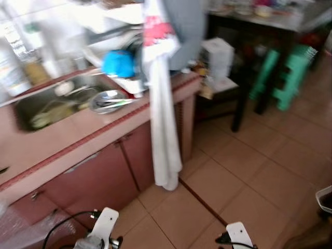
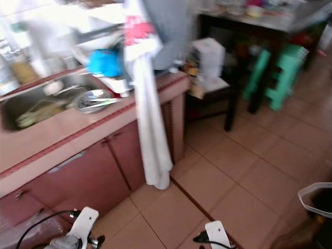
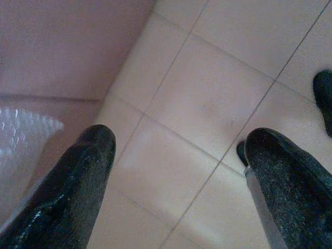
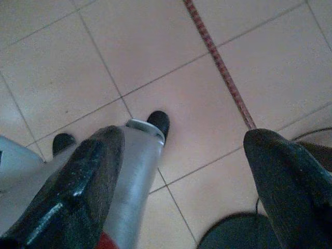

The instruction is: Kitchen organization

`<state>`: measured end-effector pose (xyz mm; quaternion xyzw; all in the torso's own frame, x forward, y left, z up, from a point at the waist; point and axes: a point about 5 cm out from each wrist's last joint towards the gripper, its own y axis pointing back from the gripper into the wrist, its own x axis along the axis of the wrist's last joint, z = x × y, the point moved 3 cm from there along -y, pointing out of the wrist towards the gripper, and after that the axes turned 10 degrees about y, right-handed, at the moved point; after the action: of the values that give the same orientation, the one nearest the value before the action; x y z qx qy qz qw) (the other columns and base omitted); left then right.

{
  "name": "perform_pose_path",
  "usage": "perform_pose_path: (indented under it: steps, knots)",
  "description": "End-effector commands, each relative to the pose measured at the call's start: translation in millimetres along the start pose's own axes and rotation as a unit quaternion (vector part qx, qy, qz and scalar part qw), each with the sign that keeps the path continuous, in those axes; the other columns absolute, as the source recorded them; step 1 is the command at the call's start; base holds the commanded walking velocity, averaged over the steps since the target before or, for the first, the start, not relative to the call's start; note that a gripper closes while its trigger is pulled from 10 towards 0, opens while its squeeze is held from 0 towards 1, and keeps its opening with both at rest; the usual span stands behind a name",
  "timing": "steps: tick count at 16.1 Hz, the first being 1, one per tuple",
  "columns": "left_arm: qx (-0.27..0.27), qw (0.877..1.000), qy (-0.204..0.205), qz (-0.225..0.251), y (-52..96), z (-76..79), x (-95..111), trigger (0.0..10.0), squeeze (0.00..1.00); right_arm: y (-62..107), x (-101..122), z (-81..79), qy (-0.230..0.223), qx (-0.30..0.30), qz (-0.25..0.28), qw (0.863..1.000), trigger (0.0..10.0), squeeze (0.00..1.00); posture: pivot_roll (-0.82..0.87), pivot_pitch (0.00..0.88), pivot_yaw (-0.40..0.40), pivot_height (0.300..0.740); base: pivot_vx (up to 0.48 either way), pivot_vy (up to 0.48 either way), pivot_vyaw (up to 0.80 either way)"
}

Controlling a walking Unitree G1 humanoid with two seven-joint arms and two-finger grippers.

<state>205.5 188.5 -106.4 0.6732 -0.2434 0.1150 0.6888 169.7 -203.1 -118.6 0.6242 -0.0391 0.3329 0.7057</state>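
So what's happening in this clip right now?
Nothing is being handled. The robot stands on the tiled floor facing a pink kitchen counter with a sink, a metal bowl and a long white cloth hanging over its edge. The left tool and right tool hang open over the floor.

Floor [image 1: 259,176]: tan tiles, dark grout, one dark strip running out from the cabinet corner.
Cabinet [image 1: 98,176]: reddish-brown doors under a pinkish worktop [image 1: 78,137] with a red patterned front edge.
Sink [image 1: 57,104]: steel, sunk into the worktop near its back edge.
Table [image 1: 259,26]: dark frame, pale top, beyond the worktop's end.
Stools [image 1: 282,78]: green, beside the table legs.
Wall behind the sink: bright, washed out by light; whole scene blurred.
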Motion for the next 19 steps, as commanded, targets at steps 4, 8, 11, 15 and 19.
perform_pose_path:
  steps: [4, 8, 11, 15, 19]
  knots:
    - [0.003, 1.000, 0.005, -0.010, 1.5, -3.0, -10.9, 10.0, 0.00, 1.3, -7.3, -3.0, 0.016, 0.013, -0.011, 1.000, 10.0, 0.00, -0.11, 0.000, 0.107, 0.740, 0.000, 0.000, 0.00]
    - [0.006, 1.000, 0.012, -0.011, 1.0, 1.4, -15.2, 10.0, 0.00, 2.6, -11.1, 1.8, 0.032, 0.014, -0.015, 0.999, 10.0, 0.00, -0.13, 0.000, 0.091, 0.740, 0.000, 0.000, 0.00]
    - [0.004, 1.000, 0.010, -0.011, 0.7, 3.0, -14.8, 10.0, 0.00, 2.1, -8.5, 3.7, 0.027, 0.013, -0.012, 0.999, 10.0, 0.00, -0.14, 0.000, 0.093, 0.740, 0.000, 0.000, 0.00]
    - [0.004, 1.000, 0.010, -0.015, 0.3, 4.4, -15.4, 10.0, 0.00, 1.8, -9.3, -0.8, 0.027, 0.017, -0.016, 0.999, 10.0, 0.00, -0.14, 0.000, 0.090, 0.740, 0.000, 0.000, 0.00]
    - [0.009, 1.000, 0.019, -0.014, 0.2, 4.0, -14.8, 10.0, 0.00, 2.8, -12.9, 2.1, 0.034, 0.019, -0.023, 0.999, 10.0, 0.00, -0.13, 0.000, 0.057, 0.740, 0.000, 0.000, 0.00]
